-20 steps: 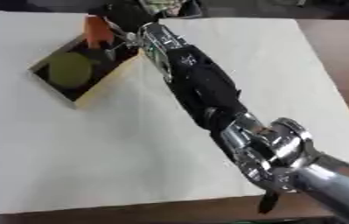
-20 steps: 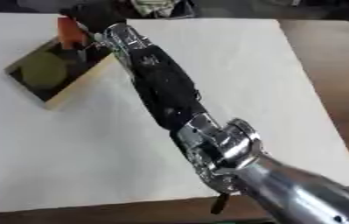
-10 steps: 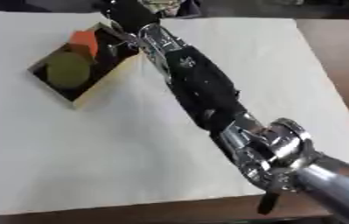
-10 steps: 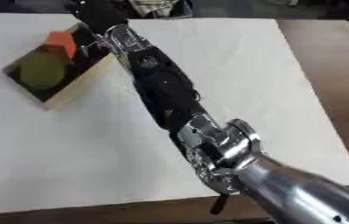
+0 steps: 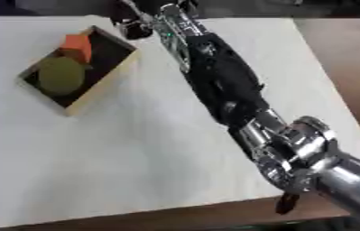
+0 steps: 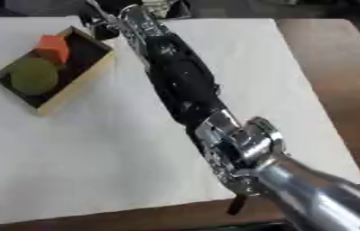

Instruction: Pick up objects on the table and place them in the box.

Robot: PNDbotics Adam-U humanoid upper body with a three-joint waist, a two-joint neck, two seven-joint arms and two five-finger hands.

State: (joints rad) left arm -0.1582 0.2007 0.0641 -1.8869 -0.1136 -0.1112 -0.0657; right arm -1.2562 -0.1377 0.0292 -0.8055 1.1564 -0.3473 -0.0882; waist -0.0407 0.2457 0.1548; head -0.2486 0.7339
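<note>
Our right hand [image 5: 135, 20] sits at the far end of the extended right arm [image 5: 214, 76], near the top edge of the left eye view, just beyond the far corner of the box [image 5: 103, 76]; it shows only as a dark, blurred shape, so we cannot tell whether its fingers are spread, curled or holding anything. From this same view we note that the box lies on the white table cover [image 5: 135, 158] toward the far left, and that it contains an orange block [image 5: 78, 43] at its far end and an olive-green round object [image 5: 61, 75] beside it, nearer to us. Turning to the right eye view, we find the same arrangement: the box [image 6: 76, 83] with both items inside, and the arm crossing the cover diagonally from the lower right. We see no loose objects on the visible part of the cover in either view, although the arm hides a strip of it. We judge that the task is well advanced, with two items boxed and possibly nothing left. Our left hand does not appear in either view.
</note>
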